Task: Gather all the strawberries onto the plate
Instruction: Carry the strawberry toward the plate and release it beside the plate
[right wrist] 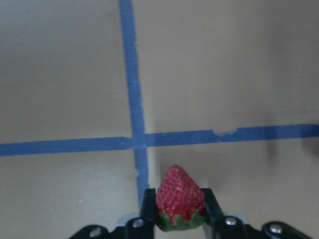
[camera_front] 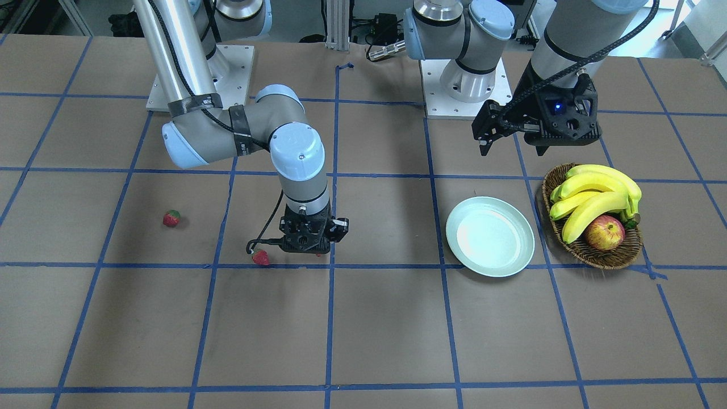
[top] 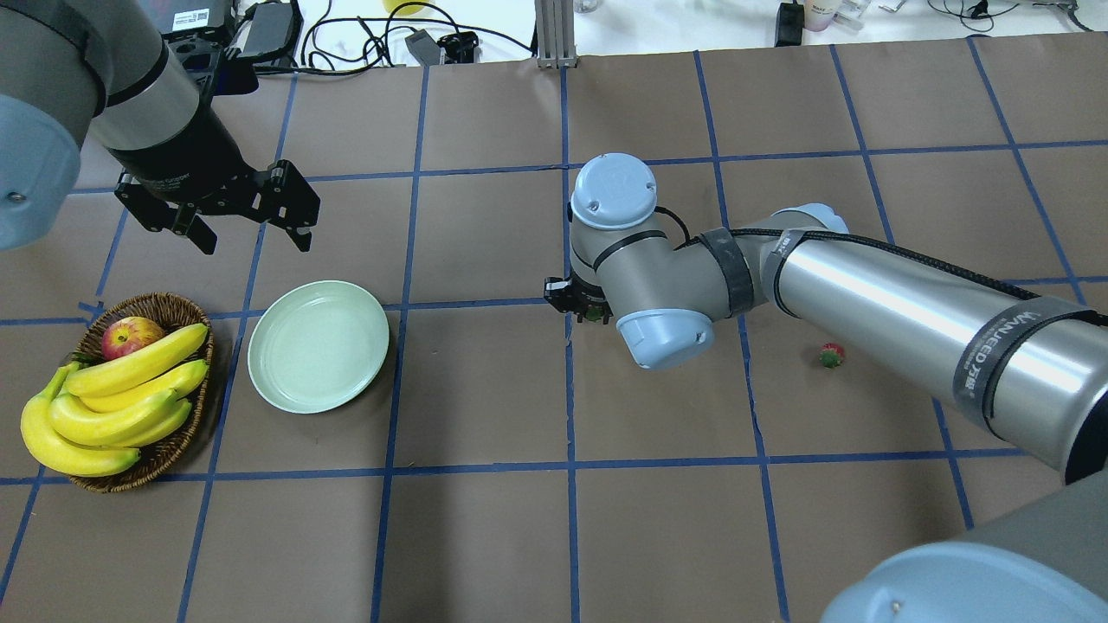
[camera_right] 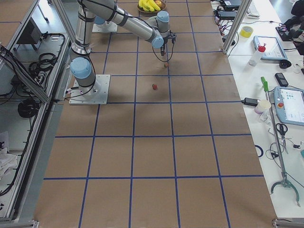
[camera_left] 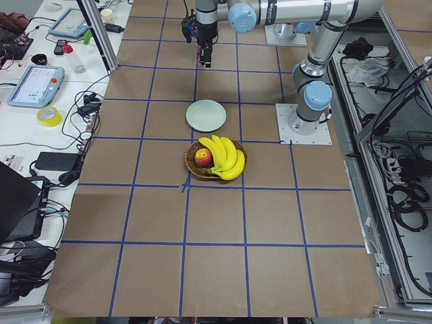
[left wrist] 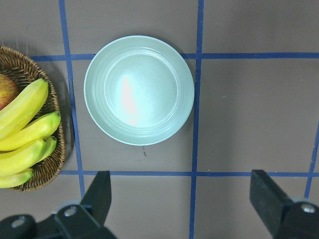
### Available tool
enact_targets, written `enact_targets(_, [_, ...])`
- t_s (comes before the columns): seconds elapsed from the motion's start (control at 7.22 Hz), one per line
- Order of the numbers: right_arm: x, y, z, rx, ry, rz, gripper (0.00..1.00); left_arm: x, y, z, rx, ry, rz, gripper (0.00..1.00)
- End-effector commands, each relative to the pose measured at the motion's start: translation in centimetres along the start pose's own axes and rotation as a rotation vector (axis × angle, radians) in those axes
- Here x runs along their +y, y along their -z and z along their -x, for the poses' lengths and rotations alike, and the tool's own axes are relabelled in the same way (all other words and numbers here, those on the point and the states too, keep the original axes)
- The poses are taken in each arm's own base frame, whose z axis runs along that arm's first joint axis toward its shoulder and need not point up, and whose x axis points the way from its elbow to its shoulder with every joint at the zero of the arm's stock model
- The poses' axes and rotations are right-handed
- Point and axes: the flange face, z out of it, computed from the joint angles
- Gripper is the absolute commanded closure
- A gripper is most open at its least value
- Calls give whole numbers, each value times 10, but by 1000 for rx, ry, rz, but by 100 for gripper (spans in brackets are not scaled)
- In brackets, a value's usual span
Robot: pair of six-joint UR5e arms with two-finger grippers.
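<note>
While my right gripper (camera_front: 311, 249) is clamped on one strawberry (right wrist: 180, 198) low over a tape crossing (right wrist: 139, 141), a second strawberry (camera_front: 260, 257) lies on the table (camera_front: 386, 329) just beside it. A third strawberry (camera_front: 171, 218) lies further out on my right. My left gripper (camera_front: 512, 146) hangs with fingers spread wide near the plate (camera_front: 489, 236), which sits beside the basket (camera_front: 590, 258), well apart from all three.

Front faces overhead, wrists close, plate (camera_front: 489, 236) shared
</note>
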Motion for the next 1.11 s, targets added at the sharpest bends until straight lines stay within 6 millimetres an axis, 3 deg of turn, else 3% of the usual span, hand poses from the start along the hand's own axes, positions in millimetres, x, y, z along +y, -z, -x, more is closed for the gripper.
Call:
enact_targets(0.0, [20,4,60,-152,88,39,100,0,0,0,1,0,2,0])
enact_targets(0.42, [39,-28,90,-334,104,184,100,0,0,0,0,-3,2,0])
enact_targets(0.69, [42,-29,93,-371,87,214,100,1,-1,-1,0,-4,5,0])
enact_targets(0.83, [43,-31,90,-354,85,213,13,1,-1,-1,0,-4,5,0])
enact_targets(0.97, [44,-31,90,-350,83,220,0,1,-1,-1,0,-4,5,0])
